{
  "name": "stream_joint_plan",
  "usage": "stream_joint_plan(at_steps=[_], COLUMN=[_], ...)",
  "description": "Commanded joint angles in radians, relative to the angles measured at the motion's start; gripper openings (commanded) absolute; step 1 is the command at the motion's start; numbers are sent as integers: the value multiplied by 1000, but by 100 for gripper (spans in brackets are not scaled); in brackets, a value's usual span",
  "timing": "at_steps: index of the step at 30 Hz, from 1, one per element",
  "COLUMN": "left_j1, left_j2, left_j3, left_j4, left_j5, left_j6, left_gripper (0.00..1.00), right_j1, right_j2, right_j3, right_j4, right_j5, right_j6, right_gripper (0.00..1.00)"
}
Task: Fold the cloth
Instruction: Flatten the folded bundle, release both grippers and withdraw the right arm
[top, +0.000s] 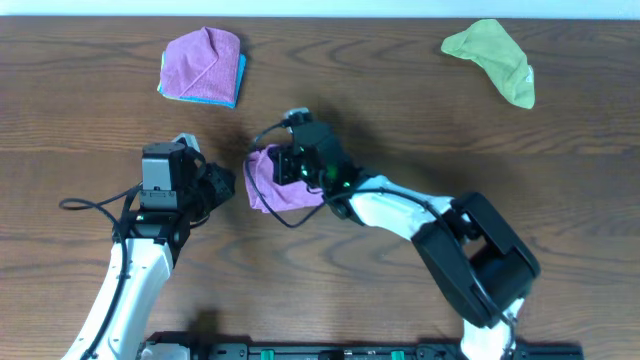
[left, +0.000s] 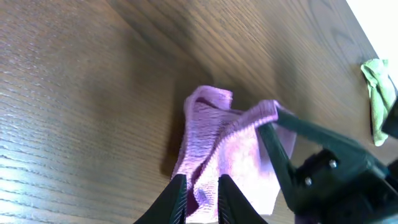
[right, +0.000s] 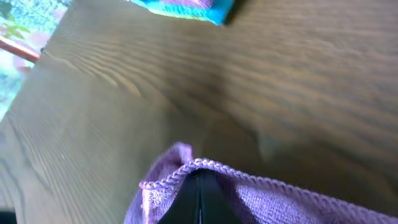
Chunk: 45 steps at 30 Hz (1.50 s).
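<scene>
Clamped shut on the stitched hem of the soft purple microfibre cloth, at the very front of the right wrist view: right gripper, black fingers together, hem held up off the dark brown wooden table. Lies bunched mid-table, between both arms. Best now: carry the held hem low and level across towards the left gripper, lay edge on edge, release only once flat. Sits at the cloth's near edge, fingertips a narrow gap apart; cannot tell whether any fabric is caught there. Hidden from overhead beneath the right gripper: much of the cloth's far side. Corners too crumpled to pick out.
</scene>
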Motion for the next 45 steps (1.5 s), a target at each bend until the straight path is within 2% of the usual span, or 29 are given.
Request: stream_joint_plan(at_steps=[1,17,25,29,33,34,37,41,45], left_j1=[3,3,3,3,3,3,3,4,5], left_j2=[-14,-14,-21,-46,-79,-87,-105,-122,-133], left_j3=[35,35,35,35,35,35,35,35,34], left_j4=[-4,-3,-4,-4,-5,-12,-53,-127,-202], left_j5=[-11,-11,-6,-3,2,4,3,9,27], left_j6=[-6,-7,-8,-14,-27,-36,-55,-108,-183], left_gripper=[18,18,20,22,34,38,42,42,41], right_j1=[11,25,5,-1,-1,-1,-6,-32,-86], right_j2=[47,104,7,-78,-152,-169,-233,-311,-434], right_j3=[45,53,56,56,56,56,56,55,55], right_j4=[-19,-57,-124,-237,-327,-346,-424,-546,-741], right_j5=[-16,-15,-19,-19,-18,-18,-14,-15,-15], right_j6=[12,-37,-50,-87,-114,-121,-130,-146,-204], right_gripper=[1,1,4,11,20,27,36,42,50])
